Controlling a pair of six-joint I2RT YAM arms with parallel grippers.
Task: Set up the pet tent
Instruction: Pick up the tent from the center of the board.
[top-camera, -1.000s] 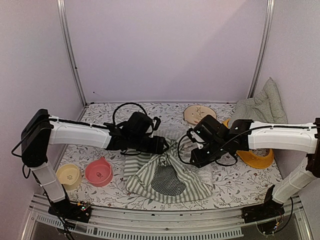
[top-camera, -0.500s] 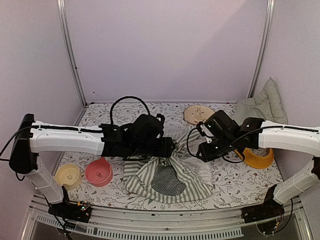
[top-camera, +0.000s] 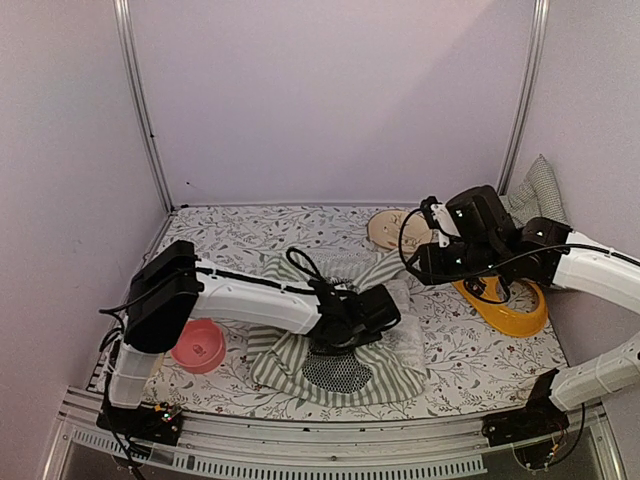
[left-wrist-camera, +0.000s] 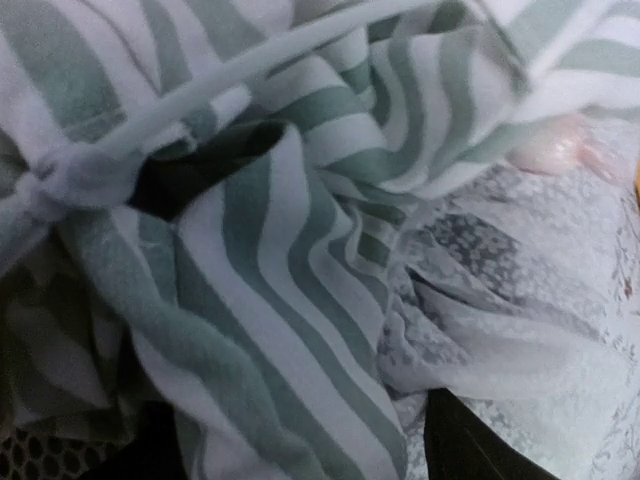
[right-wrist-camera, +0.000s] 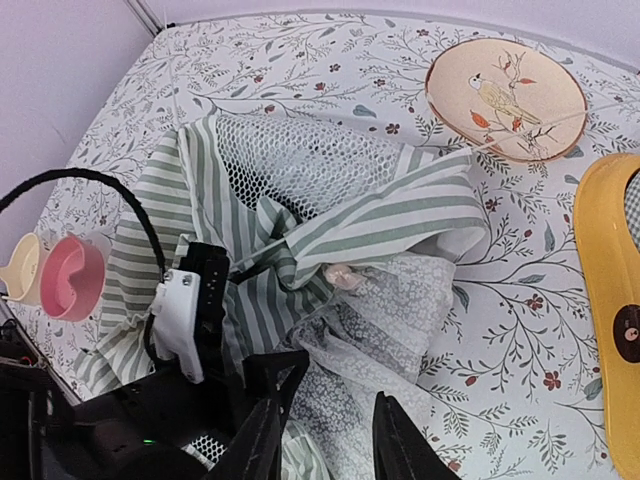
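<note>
Change: your left gripper (left-wrist-camera: 300, 420) has dived into the green-and-white striped fabric pet tent (top-camera: 290, 352), which lies collapsed at near centre | left jaws apart, straddling a fold | your right gripper (right-wrist-camera: 335, 385) has risen and moved back, right of centre, jaws apart and empty | tent not yet raised

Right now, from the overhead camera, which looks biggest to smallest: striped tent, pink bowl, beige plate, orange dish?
1. Striped pet tent, clearly largest.
2. Orange dish, though partly covered.
3. Beige plate and pink bowl look alike; the plate is farther and half hidden, so unranked.
</note>
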